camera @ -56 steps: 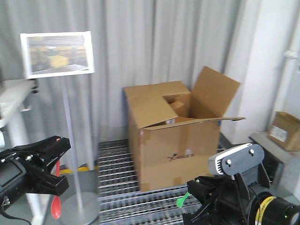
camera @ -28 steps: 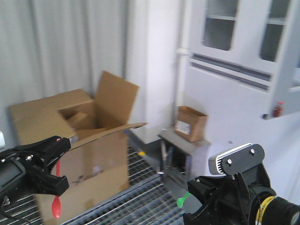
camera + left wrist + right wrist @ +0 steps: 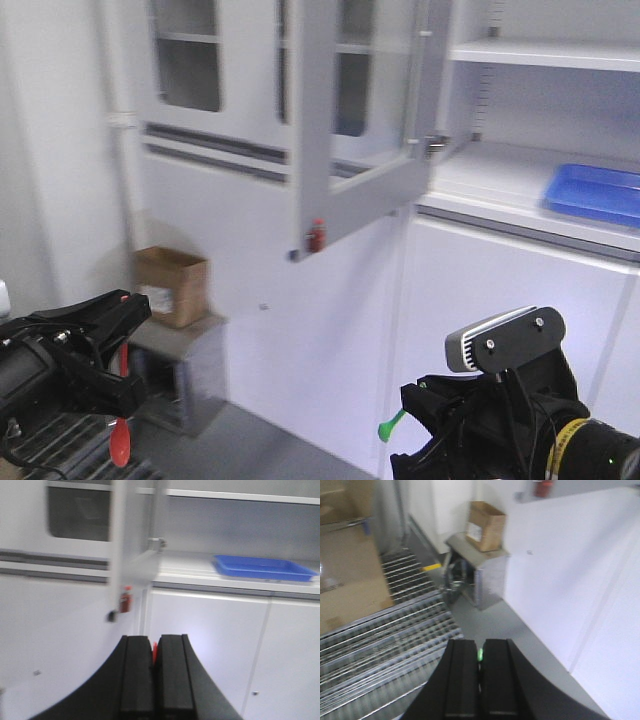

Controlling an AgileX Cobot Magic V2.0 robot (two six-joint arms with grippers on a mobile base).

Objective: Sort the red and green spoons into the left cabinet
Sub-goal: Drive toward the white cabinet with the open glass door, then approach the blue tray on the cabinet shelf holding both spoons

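At the lower left of the front view, the left gripper (image 3: 155, 652) has its fingers pressed onto the red spoon (image 3: 120, 440), whose bowl hangs below it. At lower right, the right gripper (image 3: 480, 652) pinches the green spoon (image 3: 390, 427), its bowl jutting left and down. Both spoons are well apart from the left cabinet (image 3: 500, 165), which stands ahead at upper right with its door (image 3: 350, 150) swung open and a blue tray (image 3: 595, 192) on the lower shelf. A small cardboard box (image 3: 170, 285) sits on a low grey stand (image 3: 190, 370).
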